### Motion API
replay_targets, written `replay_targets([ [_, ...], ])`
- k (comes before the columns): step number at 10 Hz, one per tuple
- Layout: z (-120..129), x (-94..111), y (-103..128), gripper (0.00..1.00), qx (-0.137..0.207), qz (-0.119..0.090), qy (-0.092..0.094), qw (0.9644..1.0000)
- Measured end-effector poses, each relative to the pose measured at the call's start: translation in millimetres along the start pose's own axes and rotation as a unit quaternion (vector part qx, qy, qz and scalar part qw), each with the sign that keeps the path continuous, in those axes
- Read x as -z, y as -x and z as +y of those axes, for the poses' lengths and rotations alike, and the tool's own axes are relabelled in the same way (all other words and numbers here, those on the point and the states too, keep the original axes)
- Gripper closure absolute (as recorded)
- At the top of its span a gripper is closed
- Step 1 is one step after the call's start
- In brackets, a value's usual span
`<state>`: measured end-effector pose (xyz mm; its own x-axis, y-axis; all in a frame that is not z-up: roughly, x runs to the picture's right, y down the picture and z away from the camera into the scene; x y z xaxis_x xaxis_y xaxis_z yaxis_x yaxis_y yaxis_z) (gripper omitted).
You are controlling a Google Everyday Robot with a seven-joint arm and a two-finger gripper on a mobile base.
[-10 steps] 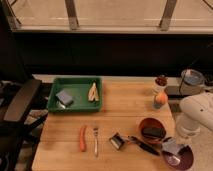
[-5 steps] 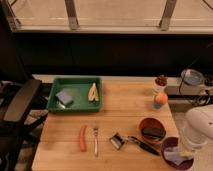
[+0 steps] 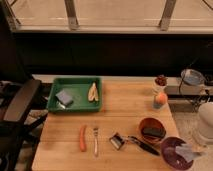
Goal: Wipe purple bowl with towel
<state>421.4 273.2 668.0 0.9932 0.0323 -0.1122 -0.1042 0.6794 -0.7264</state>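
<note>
The purple bowl (image 3: pixel 174 151) sits at the front right corner of the wooden table (image 3: pixel 120 115). A pale crumpled towel (image 3: pixel 184 152) lies in the bowl's right side. My white arm (image 3: pixel 205 124) rises at the right edge of the view. My gripper (image 3: pixel 196 146) hangs below it, just right of the bowl's rim and close to the towel. Whether it touches the towel is not clear.
A brown bowl (image 3: pixel 151 130) with a dark object stands just behind the purple bowl. A peeler (image 3: pixel 117 141), a black-handled tool (image 3: pixel 145 145), a fork (image 3: pixel 95 140) and a carrot (image 3: pixel 82 137) lie at the front. A green tray (image 3: pixel 75 105) is back left, a cup with an orange (image 3: pixel 160 99) back right, a chair (image 3: pixel 20 107) on the left.
My arm has moved right and back off the purple bowl. The bowl and the towel in it now show more fully.
</note>
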Motion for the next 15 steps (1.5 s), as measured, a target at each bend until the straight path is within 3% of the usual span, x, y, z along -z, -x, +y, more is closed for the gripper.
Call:
replay_targets([
  [2, -9.7, 1.0, 10.7, 1.00, 0.005, -0.004, -0.002, 1.0000],
  [4, -8.1, -4.4, 38.6, 1.00, 0.022, -0.019, 0.001, 0.9996],
  [5, -3.3, -9.7, 54.7, 1.00, 0.031, -0.027, 0.003, 0.9991],
  [7, 17.3, -16.5, 61.7, 1.00, 0.033, -0.038, 0.006, 0.9987],
  [9, 38.4, -21.2, 51.8, 1.00, 0.027, -0.034, 0.009, 0.9990],
  [12, 37.7, -20.8, 7.2, 1.00, -0.009, -0.008, 0.011, 0.9999],
  [15, 6.0, -11.9, -5.8, 1.00, -0.019, 0.003, 0.010, 0.9998],
])
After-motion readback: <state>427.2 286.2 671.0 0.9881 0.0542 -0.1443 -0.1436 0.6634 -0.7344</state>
